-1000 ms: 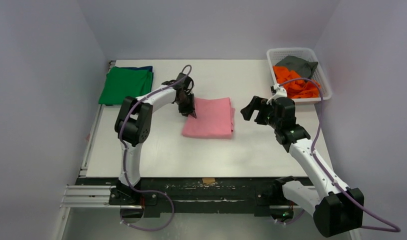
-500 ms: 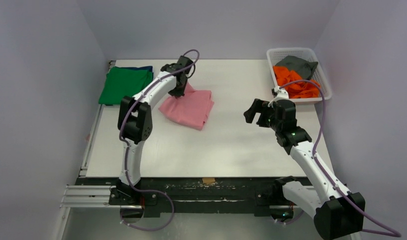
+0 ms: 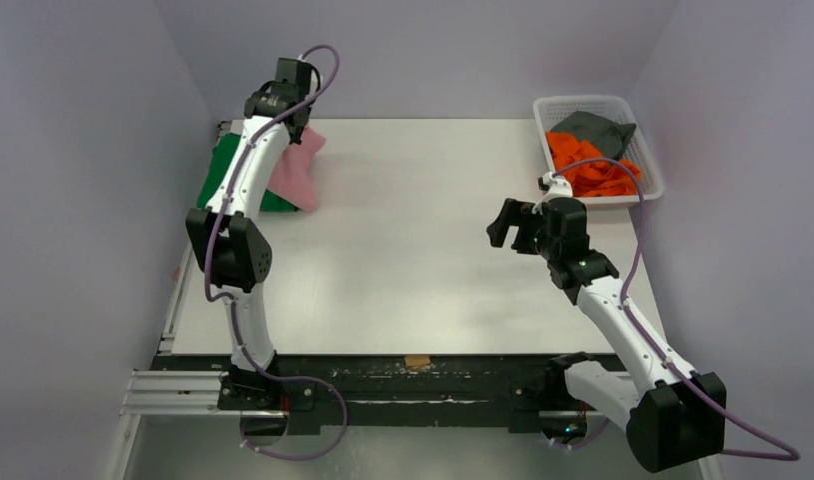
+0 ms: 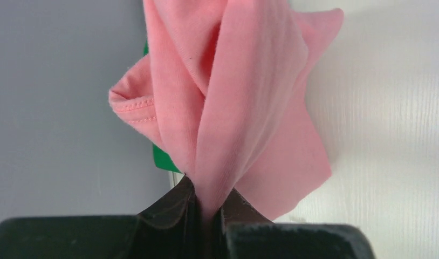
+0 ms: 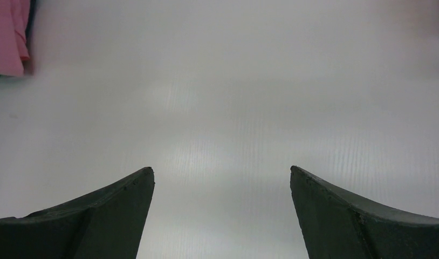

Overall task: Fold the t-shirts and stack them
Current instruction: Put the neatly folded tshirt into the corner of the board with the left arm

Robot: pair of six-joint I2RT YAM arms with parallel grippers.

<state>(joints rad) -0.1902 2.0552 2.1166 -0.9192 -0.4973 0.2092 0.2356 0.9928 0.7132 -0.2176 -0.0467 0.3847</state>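
Note:
The folded light pink t-shirt (image 3: 295,172) (image 4: 233,81) hangs bunched from my left gripper (image 3: 299,122) (image 4: 209,197), which is shut on its edge, high over the table's far left corner. Below it lies the folded green t-shirt (image 3: 216,182) (image 4: 162,159), mostly hidden by the arm and the pink cloth. My right gripper (image 3: 503,222) (image 5: 221,171) stands open with nothing between its fingers, right of the table's middle. In the right wrist view the pink t-shirt (image 5: 9,38) shows at the far left edge.
A white mesh basket (image 3: 645,150) sits at the back right corner and holds an orange t-shirt (image 3: 588,172) and a grey one (image 3: 598,128). The white table (image 3: 413,270) lies between the arms. Grey walls close in on both sides.
My left gripper closed on the pink t-shirt, lifted it from the table's middle and carried it left and back, over the green one. The right arm barely moved.

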